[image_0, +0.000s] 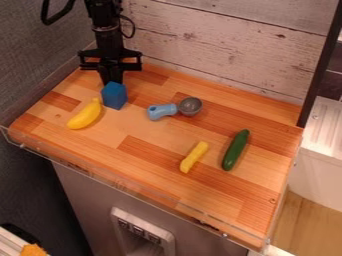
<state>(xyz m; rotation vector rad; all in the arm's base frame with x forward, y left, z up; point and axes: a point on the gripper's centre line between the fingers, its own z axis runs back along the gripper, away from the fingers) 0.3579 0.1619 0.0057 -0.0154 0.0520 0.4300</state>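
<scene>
With the top of the view as 12, the blue block stands at about 11 o'clock on the table, directly below the hand. Work has reached the block, I judge; a secure hold isn't established, nor is a finished placement. How wide the hand is, or whether it grips the block, I can't tell; they may be touching. The banana sits close by at the block's 7–8 o'clock, limiting room there. The blue-handled scoop lies towards its 4, with the yellow stick and cucumber farther off.
</scene>
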